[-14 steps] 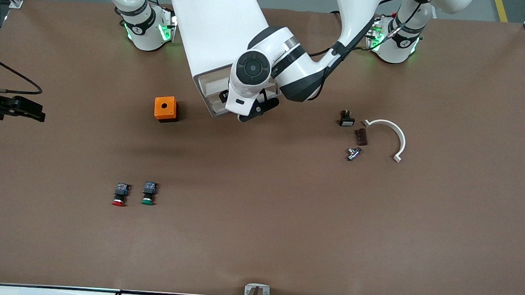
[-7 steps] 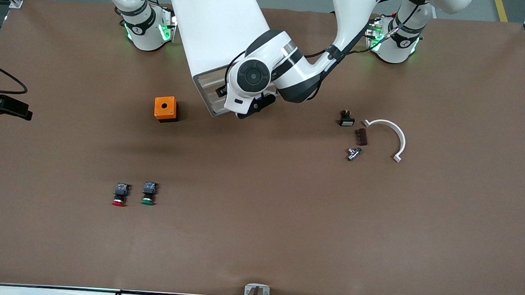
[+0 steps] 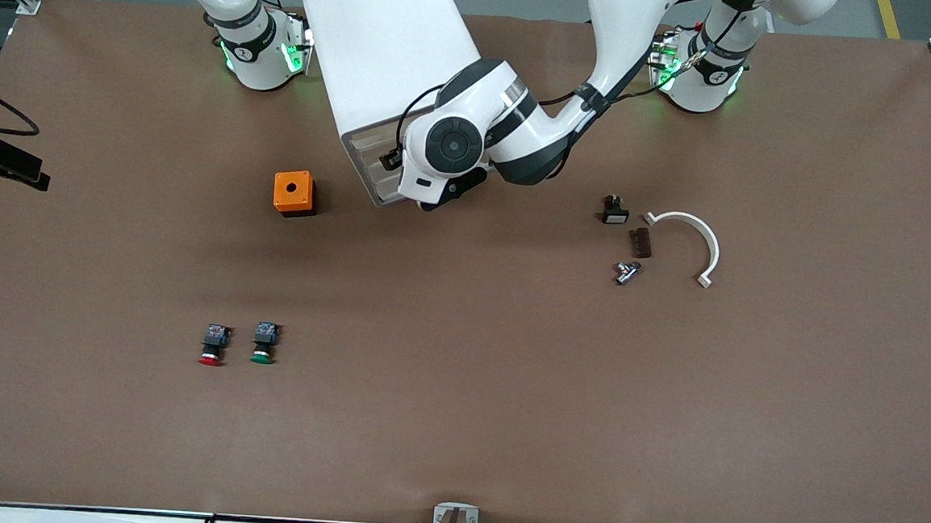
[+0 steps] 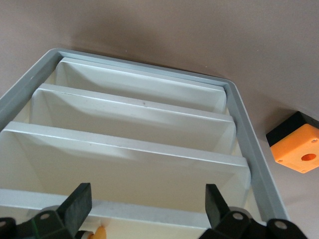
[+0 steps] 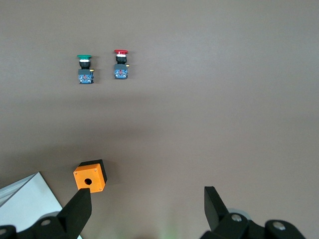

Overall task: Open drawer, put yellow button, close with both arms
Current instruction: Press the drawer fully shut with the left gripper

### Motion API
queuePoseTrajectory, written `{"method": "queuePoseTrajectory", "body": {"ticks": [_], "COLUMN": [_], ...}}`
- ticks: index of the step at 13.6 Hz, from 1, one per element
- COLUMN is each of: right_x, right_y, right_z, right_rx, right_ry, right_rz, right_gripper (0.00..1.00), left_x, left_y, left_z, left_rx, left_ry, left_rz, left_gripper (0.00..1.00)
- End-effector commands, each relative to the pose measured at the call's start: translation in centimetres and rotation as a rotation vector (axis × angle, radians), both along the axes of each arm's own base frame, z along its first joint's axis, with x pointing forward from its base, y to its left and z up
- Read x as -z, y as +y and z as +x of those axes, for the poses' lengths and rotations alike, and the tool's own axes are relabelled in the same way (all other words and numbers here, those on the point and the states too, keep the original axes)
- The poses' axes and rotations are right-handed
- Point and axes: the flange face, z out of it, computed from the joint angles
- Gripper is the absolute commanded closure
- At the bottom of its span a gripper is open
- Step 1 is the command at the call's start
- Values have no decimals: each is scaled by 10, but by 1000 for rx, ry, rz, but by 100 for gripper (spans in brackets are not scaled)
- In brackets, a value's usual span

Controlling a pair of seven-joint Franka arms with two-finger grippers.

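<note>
The white cabinet [image 3: 382, 46] stands between the arm bases. Its uppermost drawer [image 3: 366, 137] is out by only a narrow gap. In the left wrist view the drawer's front edge [image 4: 159, 211] lies between my fingers, and the yellow button's cap [image 4: 100, 233] peeps from the gap. My left gripper [image 3: 437, 197] is open in front of the drawer fronts; it shows in its own view [image 4: 148, 196] holding nothing. My right gripper [image 3: 14, 168] is open and empty over the table edge at the right arm's end, as its own view [image 5: 148, 199] shows.
An orange box [image 3: 293, 192] sits beside the cabinet toward the right arm's end. A red-capped button [image 3: 212, 345] and a green-capped button [image 3: 264, 342] lie nearer the camera. Small parts [image 3: 625, 223] and a white curved piece [image 3: 710, 237] lie toward the left arm's end.
My left gripper has moved in toward the cabinet front and the top drawer has slid most of the way in. My right gripper has drifted toward the table edge and the bases.
</note>
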Motion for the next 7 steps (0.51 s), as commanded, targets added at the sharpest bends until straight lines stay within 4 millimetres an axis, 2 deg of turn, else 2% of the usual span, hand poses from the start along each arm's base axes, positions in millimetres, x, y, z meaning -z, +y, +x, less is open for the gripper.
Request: {"method": "queuePoseTrajectory", "body": {"ticks": [1,4,5,6,7], "right_x": [-8,-5,-11,-17,-20], "right_y": [3,3,3,3,3], "right_z": [-27,-52,-59,-63,-66], "right_rx": [-14,-19,-19,-19,-19], "right_ry": [-27,-76,-91,-97,-104], "right_rz": [12,17,18,19,19], "right_gripper": [0,0,0,0,0], "left_x": [-19,-68,-96,-118,-150], "left_y": [8,47,69,90,116], "left_z": [14,57,81,98,113], "left_rx": [-31,-79,-126,-161,-186], "left_ry": [-16,-132,-165,-192,-242], "left_rz": [-25,-28,-56,-75,-98], "left_gripper": [1,1,1,1,1]}}
